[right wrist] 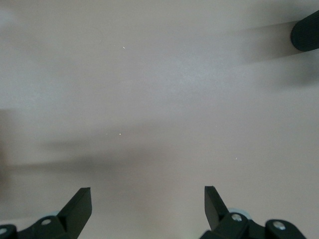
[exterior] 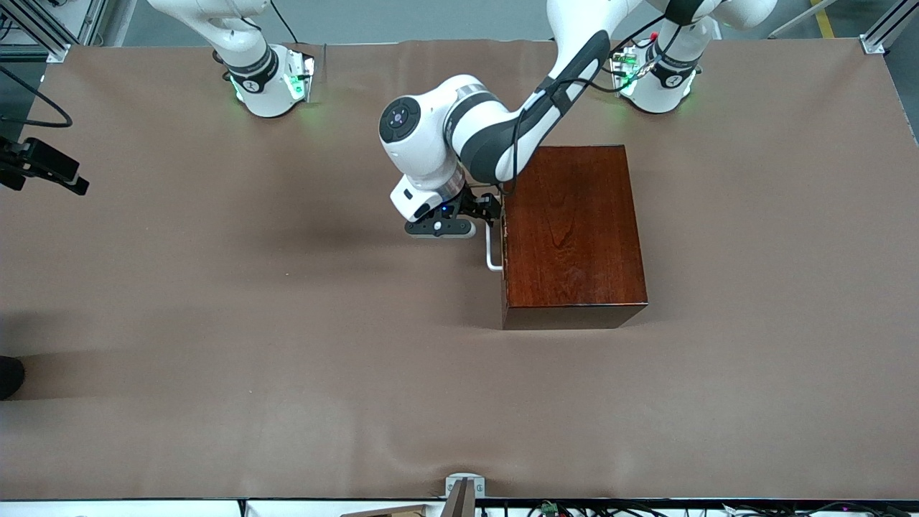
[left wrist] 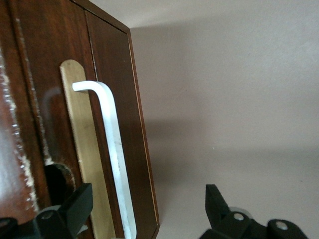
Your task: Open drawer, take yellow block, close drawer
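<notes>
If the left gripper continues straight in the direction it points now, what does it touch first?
Probably the drawer front: the open left gripper faces it, fingers either side of the white handle. Depth is unclear.

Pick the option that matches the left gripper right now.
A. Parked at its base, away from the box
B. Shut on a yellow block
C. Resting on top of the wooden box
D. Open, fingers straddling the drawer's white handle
D: the left gripper is open at the drawer front, one finger on each side of the white handle, not yet closed.

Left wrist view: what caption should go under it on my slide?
Open left hand straddling the white handle of the shut drawer, not gripping yet.
</notes>
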Robot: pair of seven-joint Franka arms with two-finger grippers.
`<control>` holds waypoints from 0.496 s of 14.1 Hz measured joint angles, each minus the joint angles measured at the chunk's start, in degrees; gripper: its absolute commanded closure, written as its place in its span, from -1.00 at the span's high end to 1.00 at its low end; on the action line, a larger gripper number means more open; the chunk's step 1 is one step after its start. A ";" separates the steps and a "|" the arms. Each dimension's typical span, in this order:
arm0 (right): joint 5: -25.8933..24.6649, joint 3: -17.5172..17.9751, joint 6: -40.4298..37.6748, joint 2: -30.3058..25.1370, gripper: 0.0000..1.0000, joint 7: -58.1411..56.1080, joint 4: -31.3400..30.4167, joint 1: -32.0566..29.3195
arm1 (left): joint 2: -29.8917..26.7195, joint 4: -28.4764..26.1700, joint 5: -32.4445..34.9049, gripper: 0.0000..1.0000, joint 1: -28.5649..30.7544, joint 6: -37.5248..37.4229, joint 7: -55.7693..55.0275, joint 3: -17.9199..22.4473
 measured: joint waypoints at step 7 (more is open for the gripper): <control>0.00 0.01 0.00 0.00 1.00 0.00 0.00 0.00 | 2.24 -0.05 0.69 1.00 0.00 -0.01 0.02 0.08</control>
